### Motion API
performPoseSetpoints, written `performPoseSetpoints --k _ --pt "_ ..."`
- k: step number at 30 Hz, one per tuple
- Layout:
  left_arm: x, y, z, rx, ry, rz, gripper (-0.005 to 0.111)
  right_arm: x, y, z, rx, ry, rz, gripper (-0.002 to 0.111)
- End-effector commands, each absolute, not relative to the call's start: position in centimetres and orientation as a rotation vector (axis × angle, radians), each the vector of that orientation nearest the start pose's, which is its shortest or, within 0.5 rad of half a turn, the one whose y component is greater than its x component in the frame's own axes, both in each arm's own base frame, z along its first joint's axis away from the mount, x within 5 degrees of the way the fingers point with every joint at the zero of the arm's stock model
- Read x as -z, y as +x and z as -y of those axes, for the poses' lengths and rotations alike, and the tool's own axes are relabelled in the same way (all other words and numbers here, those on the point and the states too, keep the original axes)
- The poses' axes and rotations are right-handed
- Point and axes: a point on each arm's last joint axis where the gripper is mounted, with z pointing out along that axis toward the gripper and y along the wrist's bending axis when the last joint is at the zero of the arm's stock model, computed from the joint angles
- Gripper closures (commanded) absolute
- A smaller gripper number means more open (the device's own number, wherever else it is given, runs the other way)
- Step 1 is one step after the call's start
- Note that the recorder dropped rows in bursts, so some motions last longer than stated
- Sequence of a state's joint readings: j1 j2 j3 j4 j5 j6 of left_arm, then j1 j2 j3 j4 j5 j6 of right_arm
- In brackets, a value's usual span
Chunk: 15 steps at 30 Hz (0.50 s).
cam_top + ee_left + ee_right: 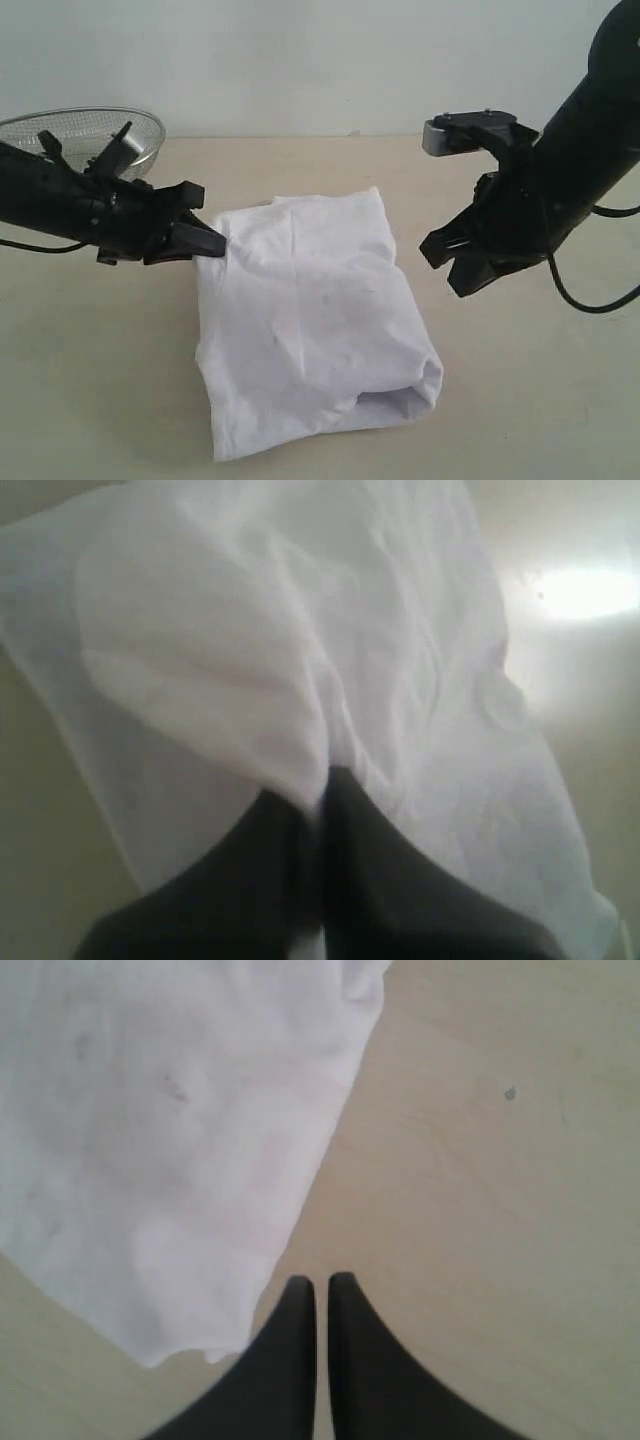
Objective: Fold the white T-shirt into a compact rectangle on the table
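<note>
Silver wire mesh marks the far left, where a round basket [70,130] sits on the table [100,390], well out of our way. Next comes our left gripper [212,243], lying low and tilted about halfway over, its jaws pressed together at the far left corner of the white T-shirt [310,320]. In the left wrist view a ridge of cloth runs straight into the closed tips, so we judge it pinched rather than merely touched. We think that corner is held to steady or carry an edge for the next fold. The shirt lies mid-table, already doubled into a rough rectangle, plain side up, with a rounded fold at its near right corner and uneven edges. To its right our right gripper [448,268] hangs above bare table, just beside the shirt's right edge. Its jaws are together and hold nothing, probably so that it cannot snag the cloth.
</note>
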<state>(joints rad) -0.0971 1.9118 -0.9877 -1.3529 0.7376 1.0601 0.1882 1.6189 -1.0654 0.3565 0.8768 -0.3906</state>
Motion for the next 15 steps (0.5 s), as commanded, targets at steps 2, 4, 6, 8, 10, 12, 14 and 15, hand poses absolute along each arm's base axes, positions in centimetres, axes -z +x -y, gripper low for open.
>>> performPoseSetpoints --k 2,4,6,8,10,12,14,15 --pt "-13.6 34.2 8.4 0.911 0.062 -2.564 0.102 -22.4 29.8 -8.9 -0.471 -0.546 -2.801 0.109" --pt "-12.9 34.3 8.3 0.903 0.05 -2.582 0.102 -22.0 29.6 -9.9 -0.511 -0.615 -2.788 0.109" --pt "-12.0 34.4 8.3 0.892 0.031 -2.603 0.102 -21.3 29.4 -11.1 -0.521 -0.679 -2.799 0.109" --pt "-11.4 34.5 8.2 0.897 -0.007 -2.614 0.102 -20.8 29.6 -11.8 -0.51 -0.671 -2.789 0.109" --pt "-10.9 34.6 8.2 0.896 -0.023 -2.623 0.102 -20.6 29.7 -12.0 -0.521 -0.631 -2.801 0.109" --pt "-10.7 34.7 8.2 0.887 -0.015 -2.624 0.102 -20.5 29.6 -12.0 -0.523 -0.639 -2.812 0.109" --pt "-10.8 34.9 8.2 0.884 -0.007 -2.618 0.102 -20.5 29.6 -12.0 -0.524 -0.64 -2.813 0.109" --pt "-10.9 35.0 8.2 0.884 -0.004 -2.613 0.102 -20.3 29.6 -12.0 -0.524 -0.64 -2.82 0.109"
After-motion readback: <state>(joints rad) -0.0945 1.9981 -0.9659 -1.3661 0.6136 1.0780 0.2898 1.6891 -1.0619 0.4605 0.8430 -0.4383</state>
